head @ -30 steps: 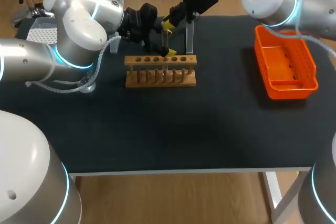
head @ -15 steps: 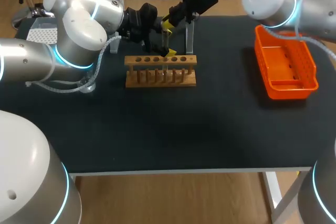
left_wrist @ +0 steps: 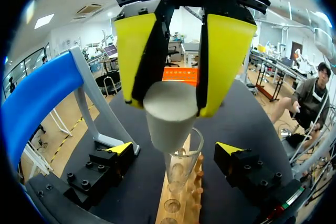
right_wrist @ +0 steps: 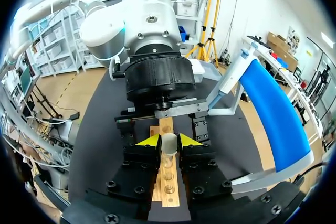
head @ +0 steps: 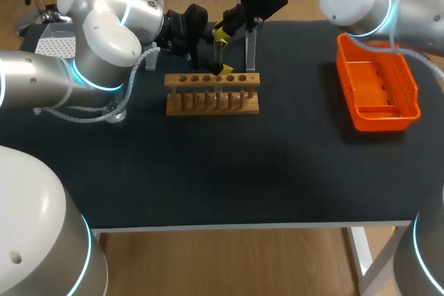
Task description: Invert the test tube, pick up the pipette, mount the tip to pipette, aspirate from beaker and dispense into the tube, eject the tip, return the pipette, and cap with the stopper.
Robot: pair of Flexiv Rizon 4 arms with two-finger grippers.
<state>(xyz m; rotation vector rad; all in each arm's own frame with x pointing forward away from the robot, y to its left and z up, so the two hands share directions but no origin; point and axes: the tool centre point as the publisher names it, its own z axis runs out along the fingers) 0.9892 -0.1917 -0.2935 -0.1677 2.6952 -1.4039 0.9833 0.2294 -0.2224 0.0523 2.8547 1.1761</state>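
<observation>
— What is being held?
— A white tapered stopper (left_wrist: pixel 169 119) is being pinched by the right gripper (right_wrist: pixel 169 140) above the clear glass test tube (left_wrist: pixel 182 165), racked between the left gripper's (left_wrist: pixel 175 149) parted fingers.

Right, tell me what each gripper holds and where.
Right gripper clamps the stopper by the sides of its wide end. Left gripper holds nothing; the test tube stands between its open fingers.

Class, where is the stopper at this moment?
The stopper is held in the right end effector, right at the mouth of the tube standing in the rack, toward the far middle in the head view.
</observation>
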